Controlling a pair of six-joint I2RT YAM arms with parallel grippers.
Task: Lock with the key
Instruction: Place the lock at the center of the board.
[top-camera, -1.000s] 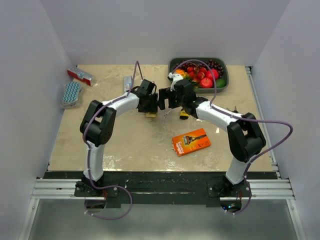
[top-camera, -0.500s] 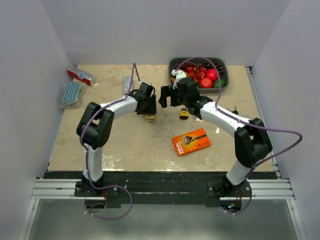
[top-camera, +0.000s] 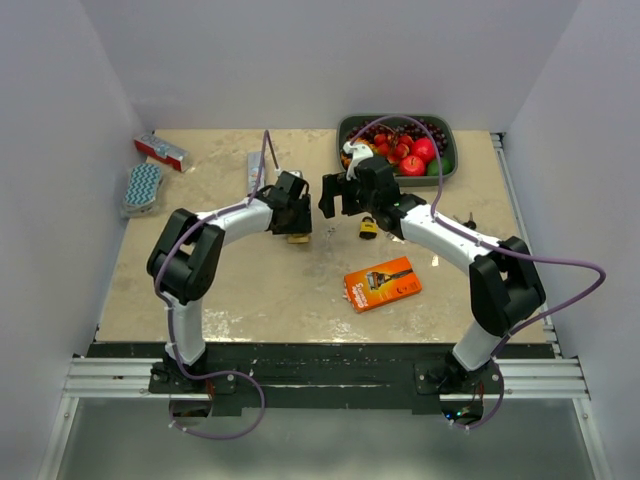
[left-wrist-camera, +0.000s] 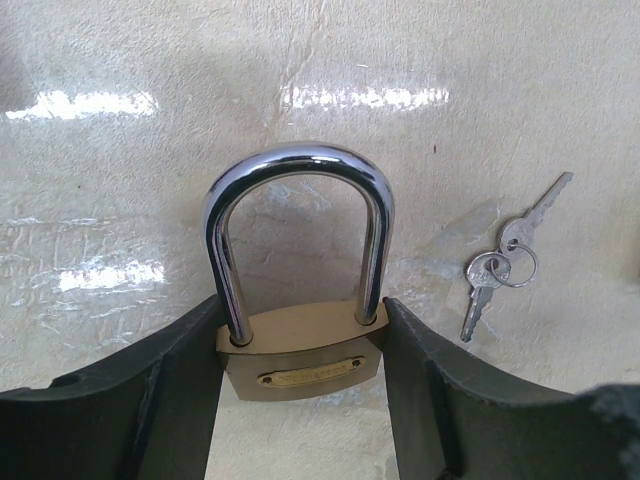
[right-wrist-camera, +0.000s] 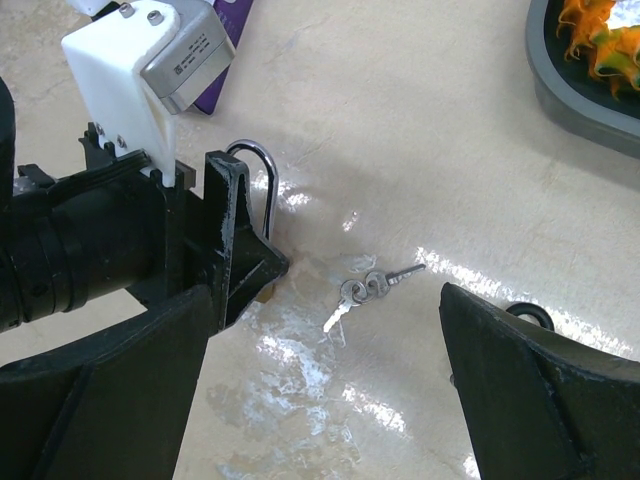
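Note:
A brass padlock (left-wrist-camera: 300, 358) with a steel shackle (left-wrist-camera: 300, 160) lies flat on the table, and it also shows in the top view (top-camera: 298, 237). My left gripper (left-wrist-camera: 300, 312) is shut on the padlock's body, one finger against each side. Two small silver keys on a ring (left-wrist-camera: 495, 268) lie loose on the table just right of the padlock. In the right wrist view the keys (right-wrist-camera: 365, 288) lie between my wide-open fingers. My right gripper (right-wrist-camera: 328, 295) is open, empty and held above them, and in the top view it (top-camera: 335, 195) faces the left gripper (top-camera: 298, 222).
A grey tray (top-camera: 447, 165) of fruit stands at the back right. An orange box (top-camera: 382, 284) lies near the middle front. A small yellow-black object (top-camera: 368, 229) sits under the right arm. A sponge (top-camera: 142, 188) and a red pack (top-camera: 161, 150) lie far left.
My right gripper has barely moved. The left gripper, still holding the padlock, has shifted slightly.

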